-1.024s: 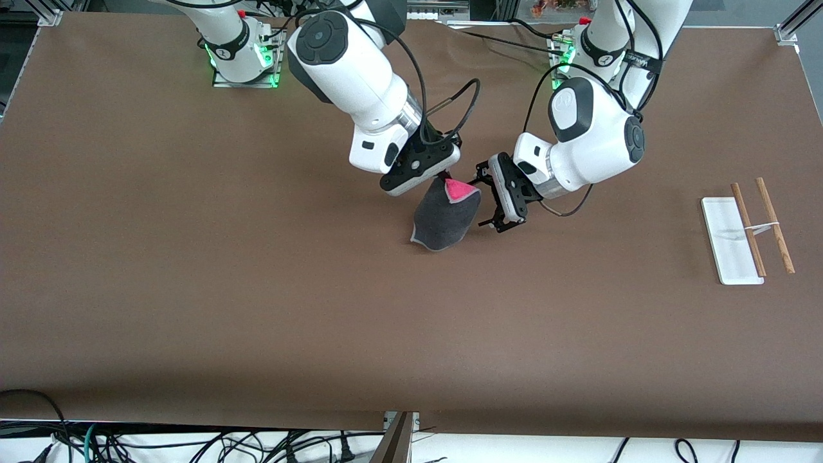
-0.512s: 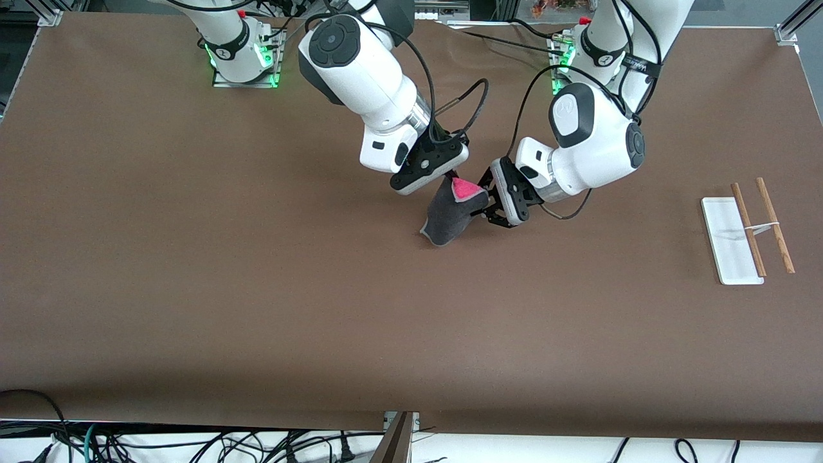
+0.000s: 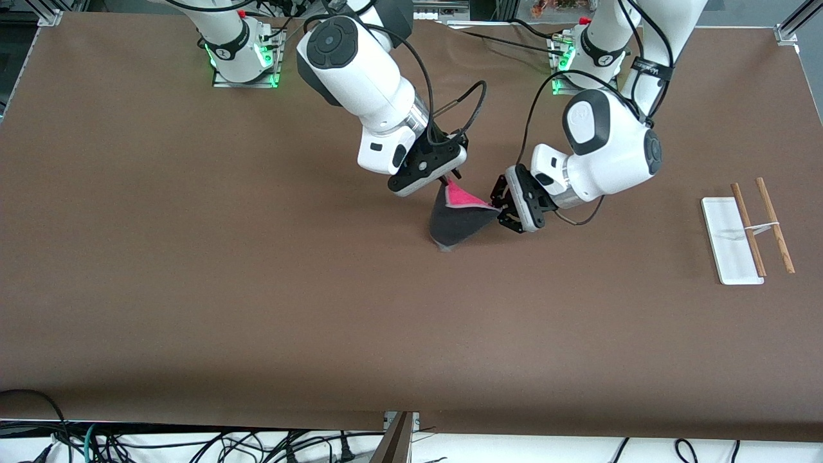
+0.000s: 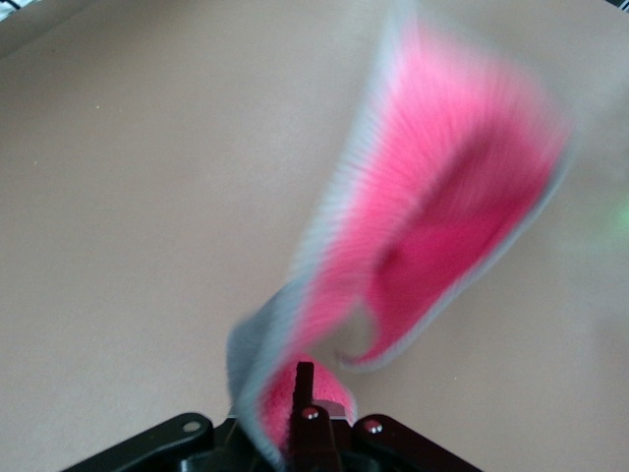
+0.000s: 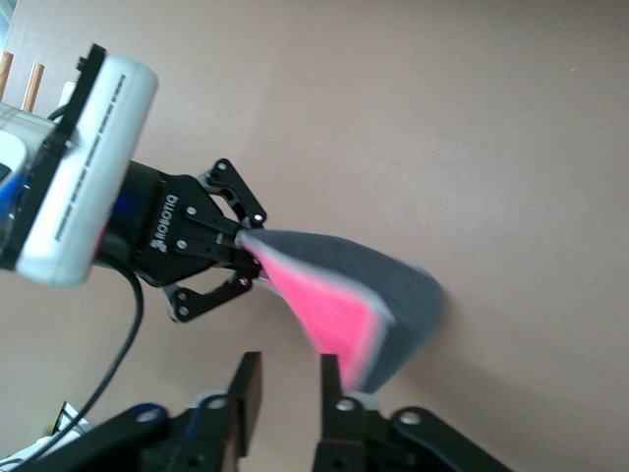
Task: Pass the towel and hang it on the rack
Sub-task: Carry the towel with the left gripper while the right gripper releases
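The towel [image 3: 460, 218] hangs over the middle of the surface [image 3: 257, 289], held by the left pincer only. The left pincer [image 3: 500, 209] grips its corner toward the rack [image 3: 746, 238]; the right pincer [image 3: 448, 182] is at its upper corner. The rack stands on the surface at the left arm's end, well apart from the towel.

One camera looked down from high up at the whole counter [image 3: 193, 289]. Two wrist cameras sat close, both seeing the towel [image 4: 432, 226].
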You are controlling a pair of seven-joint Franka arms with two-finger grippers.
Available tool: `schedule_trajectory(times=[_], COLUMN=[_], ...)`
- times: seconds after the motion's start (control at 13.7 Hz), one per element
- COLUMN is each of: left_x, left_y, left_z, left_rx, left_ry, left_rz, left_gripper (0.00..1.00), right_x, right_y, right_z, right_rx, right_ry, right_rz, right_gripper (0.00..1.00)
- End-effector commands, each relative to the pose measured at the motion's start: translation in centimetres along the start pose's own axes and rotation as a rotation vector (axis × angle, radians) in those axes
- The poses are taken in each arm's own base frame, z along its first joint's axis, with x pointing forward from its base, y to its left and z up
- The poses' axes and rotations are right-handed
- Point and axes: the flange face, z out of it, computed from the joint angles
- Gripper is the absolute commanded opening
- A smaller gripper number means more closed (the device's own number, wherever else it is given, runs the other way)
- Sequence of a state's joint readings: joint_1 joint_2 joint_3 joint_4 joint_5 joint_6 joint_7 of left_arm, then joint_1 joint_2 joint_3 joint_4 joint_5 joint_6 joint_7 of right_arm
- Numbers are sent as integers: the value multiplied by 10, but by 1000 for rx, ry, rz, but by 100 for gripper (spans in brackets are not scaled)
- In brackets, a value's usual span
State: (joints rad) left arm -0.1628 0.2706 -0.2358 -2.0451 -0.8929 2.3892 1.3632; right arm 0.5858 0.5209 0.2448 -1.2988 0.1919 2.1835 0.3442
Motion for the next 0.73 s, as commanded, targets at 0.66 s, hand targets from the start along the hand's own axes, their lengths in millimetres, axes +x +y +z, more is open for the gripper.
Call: schedule_trajectory(times=[0.66], left_x=[-81], left_y=[-123], left_z=[-245], left_rx=[-63], left_ry=[-215], left_rz=[39], left_gripper=[0], right_x=[32], right_y=[148], right_z=[-79], right_rx=[-256], right_ry=[-99], right_rz=[111], right_gripper=[100])
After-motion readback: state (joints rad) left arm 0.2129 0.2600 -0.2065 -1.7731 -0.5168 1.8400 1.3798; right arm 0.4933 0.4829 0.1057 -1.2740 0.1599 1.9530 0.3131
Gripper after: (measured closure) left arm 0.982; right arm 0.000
